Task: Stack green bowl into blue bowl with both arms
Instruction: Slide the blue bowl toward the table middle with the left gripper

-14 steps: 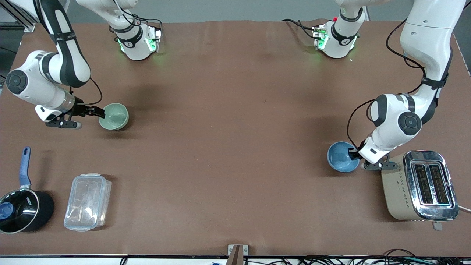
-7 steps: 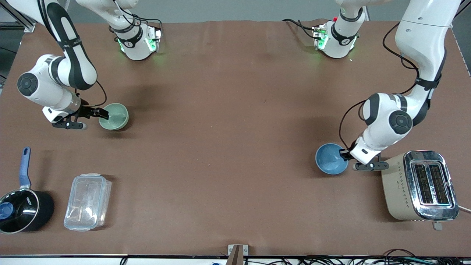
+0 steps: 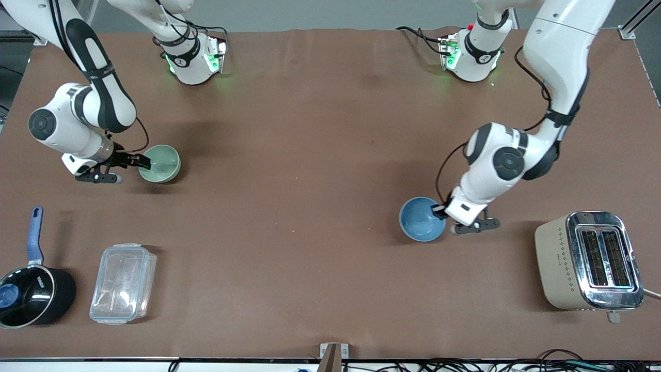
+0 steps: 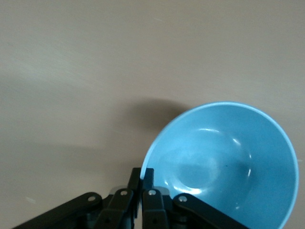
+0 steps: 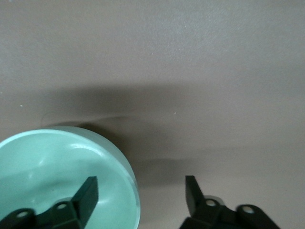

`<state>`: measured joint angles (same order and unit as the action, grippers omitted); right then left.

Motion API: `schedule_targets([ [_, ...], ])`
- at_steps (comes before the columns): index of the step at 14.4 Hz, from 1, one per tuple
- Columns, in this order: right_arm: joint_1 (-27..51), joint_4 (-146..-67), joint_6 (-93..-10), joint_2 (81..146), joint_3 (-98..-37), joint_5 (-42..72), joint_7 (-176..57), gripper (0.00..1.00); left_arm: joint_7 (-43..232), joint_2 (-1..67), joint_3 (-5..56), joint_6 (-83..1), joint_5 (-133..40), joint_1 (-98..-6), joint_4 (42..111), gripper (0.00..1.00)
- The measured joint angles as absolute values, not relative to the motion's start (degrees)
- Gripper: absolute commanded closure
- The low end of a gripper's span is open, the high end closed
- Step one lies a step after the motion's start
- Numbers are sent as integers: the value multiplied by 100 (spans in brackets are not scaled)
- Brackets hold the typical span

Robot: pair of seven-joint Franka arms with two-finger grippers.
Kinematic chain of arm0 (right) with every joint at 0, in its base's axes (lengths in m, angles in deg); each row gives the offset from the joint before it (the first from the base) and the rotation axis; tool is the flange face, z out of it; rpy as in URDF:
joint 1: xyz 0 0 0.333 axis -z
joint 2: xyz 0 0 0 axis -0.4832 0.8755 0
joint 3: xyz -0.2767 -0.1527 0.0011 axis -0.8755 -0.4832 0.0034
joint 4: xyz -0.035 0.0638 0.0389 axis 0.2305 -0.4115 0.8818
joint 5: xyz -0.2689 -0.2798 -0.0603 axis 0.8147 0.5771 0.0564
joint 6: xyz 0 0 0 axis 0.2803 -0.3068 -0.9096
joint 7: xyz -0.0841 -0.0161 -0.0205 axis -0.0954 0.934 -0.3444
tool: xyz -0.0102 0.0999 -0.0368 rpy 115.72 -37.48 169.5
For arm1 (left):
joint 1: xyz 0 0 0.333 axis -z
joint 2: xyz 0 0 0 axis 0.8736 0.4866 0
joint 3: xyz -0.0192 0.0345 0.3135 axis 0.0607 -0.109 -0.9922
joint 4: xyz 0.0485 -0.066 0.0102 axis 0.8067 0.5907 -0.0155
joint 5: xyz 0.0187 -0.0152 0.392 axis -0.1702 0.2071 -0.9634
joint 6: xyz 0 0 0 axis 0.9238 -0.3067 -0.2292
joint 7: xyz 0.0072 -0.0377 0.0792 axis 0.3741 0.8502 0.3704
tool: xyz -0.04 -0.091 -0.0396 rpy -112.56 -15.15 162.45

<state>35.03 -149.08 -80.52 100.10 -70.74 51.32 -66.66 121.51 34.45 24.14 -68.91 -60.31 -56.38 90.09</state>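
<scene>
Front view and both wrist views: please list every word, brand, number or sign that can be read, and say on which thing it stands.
Saucepan: small white lettering on its black side, too small to read.
Toaster: a faint mark and a pattern of small diamonds on its beige side, no readable text.
Blue bowl and green bowl: plain, no text.
Plastic box: no text visible.
</scene>
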Motion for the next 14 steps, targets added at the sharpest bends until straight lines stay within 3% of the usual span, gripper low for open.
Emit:
schedule_targets([
  [2,3502,-14907,-8068,10068,-7067,5132,-6667,74,12830,3454,2421,-6886,-6031,-5161,8908,100],
  [4,3501,-14907,-8071,10074,-7063,5132,-6667,93,13358,3509,2422,-6875,-6031,-4750,8803,100],
  [7,3500,-14906,-8072,10074,-7056,5132,-6667,100,13964,3793,2422,-6875,-6031,-4226,8479,100],
  [11,3498,-14880,-8010,9998,-7040,5129,-6682,100,14794,4472,2416,-6878,-6031,-3520,7611,99],
  [14,3498,-14684,-7679,9961,-7042,5130,-6681,100,15069,4831,2403,-6878,-6031,-3105,7147,92],
])
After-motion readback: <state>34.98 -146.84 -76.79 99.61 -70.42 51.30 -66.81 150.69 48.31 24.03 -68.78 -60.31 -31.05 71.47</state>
